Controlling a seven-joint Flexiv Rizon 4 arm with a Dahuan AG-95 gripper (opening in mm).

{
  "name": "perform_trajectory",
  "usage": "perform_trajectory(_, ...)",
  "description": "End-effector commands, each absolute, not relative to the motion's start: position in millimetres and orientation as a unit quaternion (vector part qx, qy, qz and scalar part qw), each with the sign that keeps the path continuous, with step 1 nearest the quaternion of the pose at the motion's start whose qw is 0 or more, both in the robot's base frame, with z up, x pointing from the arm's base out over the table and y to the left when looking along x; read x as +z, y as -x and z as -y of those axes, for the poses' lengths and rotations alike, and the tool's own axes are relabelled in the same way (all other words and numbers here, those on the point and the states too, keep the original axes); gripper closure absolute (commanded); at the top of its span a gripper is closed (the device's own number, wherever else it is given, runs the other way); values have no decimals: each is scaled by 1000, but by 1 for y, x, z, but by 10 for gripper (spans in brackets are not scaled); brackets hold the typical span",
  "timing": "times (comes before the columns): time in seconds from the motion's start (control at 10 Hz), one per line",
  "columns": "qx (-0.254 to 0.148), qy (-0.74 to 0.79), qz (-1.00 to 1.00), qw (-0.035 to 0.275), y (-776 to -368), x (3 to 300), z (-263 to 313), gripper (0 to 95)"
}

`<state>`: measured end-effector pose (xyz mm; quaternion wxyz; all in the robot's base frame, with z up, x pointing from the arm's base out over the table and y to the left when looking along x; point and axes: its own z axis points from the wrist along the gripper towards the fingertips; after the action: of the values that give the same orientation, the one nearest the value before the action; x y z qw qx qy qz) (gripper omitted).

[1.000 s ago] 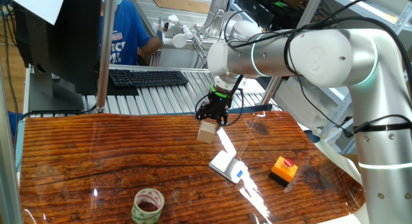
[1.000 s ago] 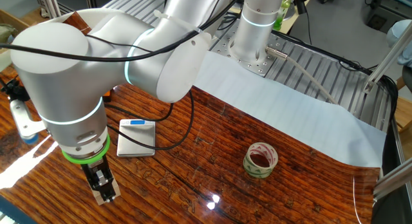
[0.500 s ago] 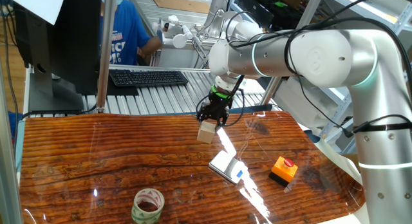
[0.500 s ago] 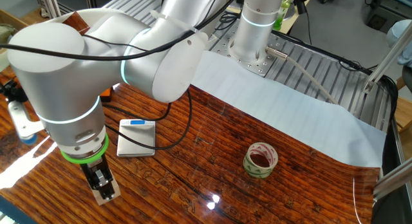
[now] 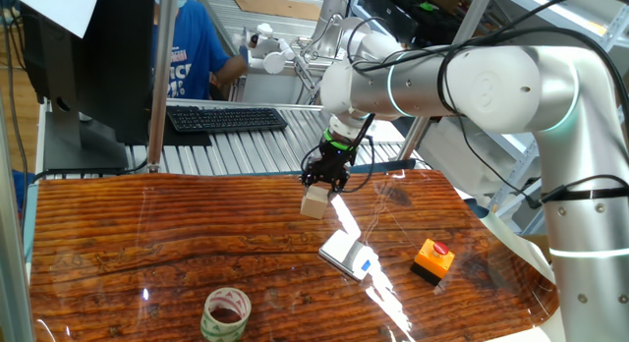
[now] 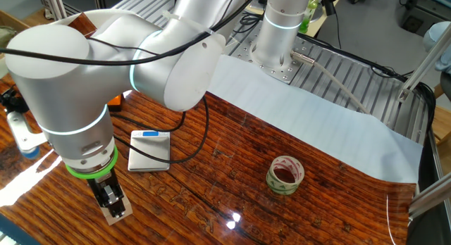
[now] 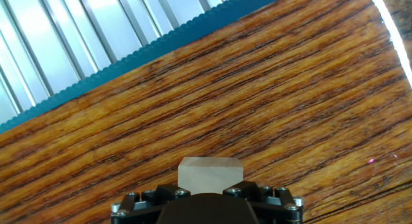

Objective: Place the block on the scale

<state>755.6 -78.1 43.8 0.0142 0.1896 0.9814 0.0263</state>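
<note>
Wood-grain tabletop (image 5: 147, 254) fills the workspace. Pointing straight down, the gripper (image 5: 323, 179) straddles the block (image 5: 314, 201); whether it is already clamped I cannot tell. That pale, plain-faced cube sits on the wood, apart from the scale (image 5: 349, 255), so lifting and placing likely remain.
</note>
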Motion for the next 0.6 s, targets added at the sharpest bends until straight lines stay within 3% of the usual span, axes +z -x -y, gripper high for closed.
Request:
perform_trajectory(0.1, 30, -186, -982, 14, -756, 44, 78, 760)
perform_trajectory(0.6, 27, -178, -984, 9, -756, 63, 78, 760)
